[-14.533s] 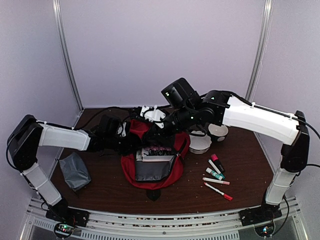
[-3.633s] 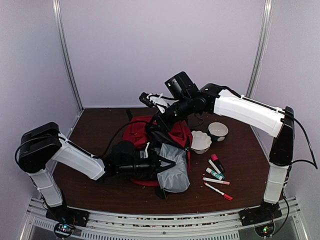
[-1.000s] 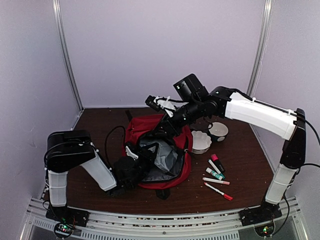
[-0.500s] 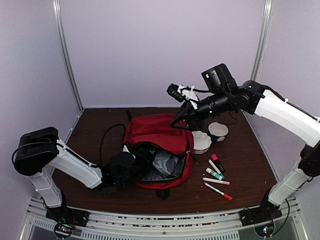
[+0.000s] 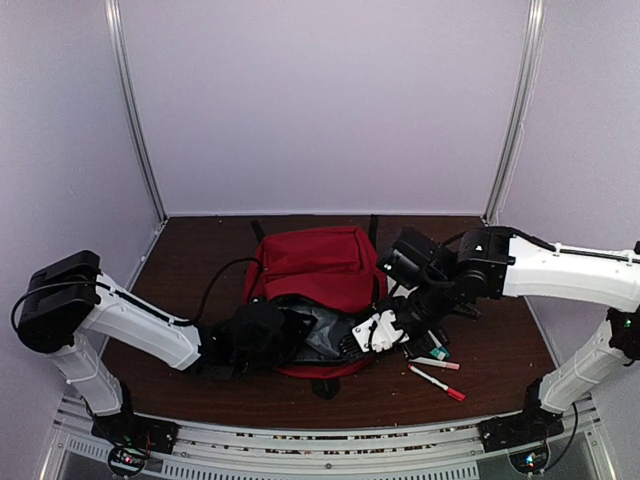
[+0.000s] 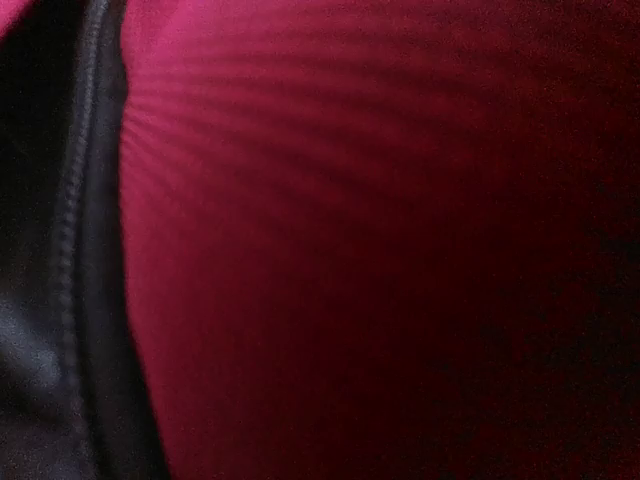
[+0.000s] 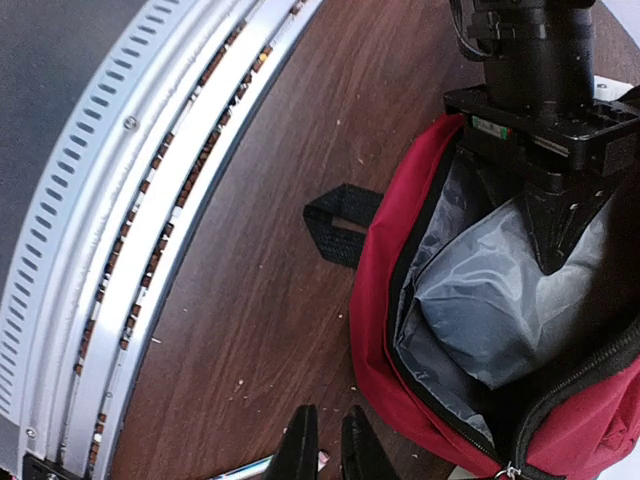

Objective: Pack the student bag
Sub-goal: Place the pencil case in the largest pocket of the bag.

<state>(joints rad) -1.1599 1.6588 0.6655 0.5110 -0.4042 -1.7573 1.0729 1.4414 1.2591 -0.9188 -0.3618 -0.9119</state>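
Observation:
The red student bag (image 5: 312,265) lies mid-table with its opening toward the near edge. In the right wrist view its red rim (image 7: 395,290) gapes over the grey lining, and a grey soft pouch (image 7: 500,310) sits inside. My left gripper (image 7: 556,255) reaches into the opening, its fingers tapering to a point on the pouch. Their grip is hidden. The left wrist view shows only red fabric (image 6: 400,250) and a black zipper edge (image 6: 80,250). My right gripper (image 7: 328,450) hangs low by the bag's front right corner, fingers nearly together with nothing between them, beside a pink-tipped marker (image 7: 250,470).
Loose markers (image 5: 435,362) lie on the table right of the bag, one with a red tip (image 5: 440,384) nearest the front. A black strap loop (image 7: 345,225) sticks out under the bag's front. The metal rail (image 7: 150,180) runs along the near table edge.
My right arm has swung down from high above the bag's back to its front right corner. The bag's top has settled flatter. My left arm stays in the opening.

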